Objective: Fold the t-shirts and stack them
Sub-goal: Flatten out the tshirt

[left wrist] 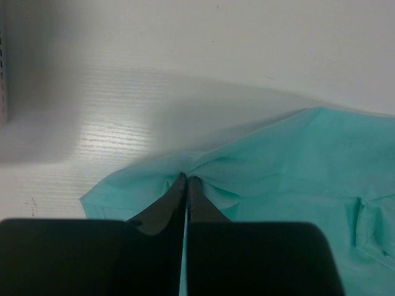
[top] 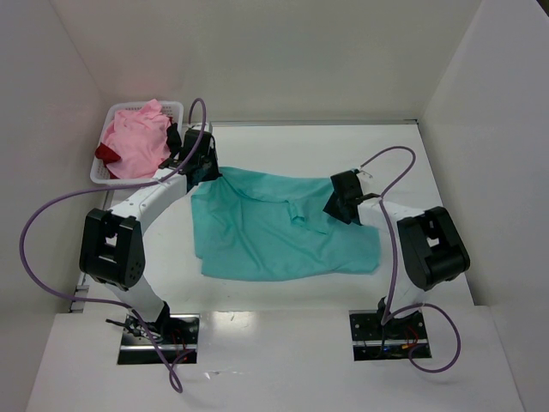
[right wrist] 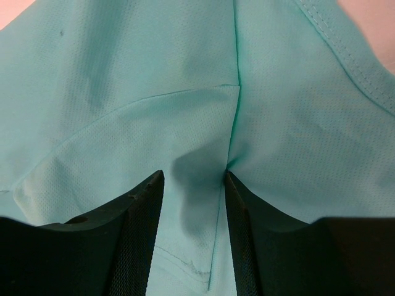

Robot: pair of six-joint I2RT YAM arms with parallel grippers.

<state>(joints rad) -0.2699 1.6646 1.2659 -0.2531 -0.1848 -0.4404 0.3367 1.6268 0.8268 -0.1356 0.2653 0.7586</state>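
Now your left gripper (left wrist: 186,179) pinches the teal shirt (top: 274,236) at its upper-left corner; your right gripper (right wrist: 193,174), jaws apart, straddles its right end.

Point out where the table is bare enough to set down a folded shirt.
Bare: the far strip between the teal t-shirt and the back wall, and the near strip between its near edge and the arm bases. Crowded: far left, where the basket, pink t-shirt and left tool meet.

Left arm (top: 146,199) stretches toward upper left, left gripper (left wrist: 186,183) pinched tight; right arm (top: 388,216) bends inward, right gripper (right wrist: 193,174) with 2 fingers apart.
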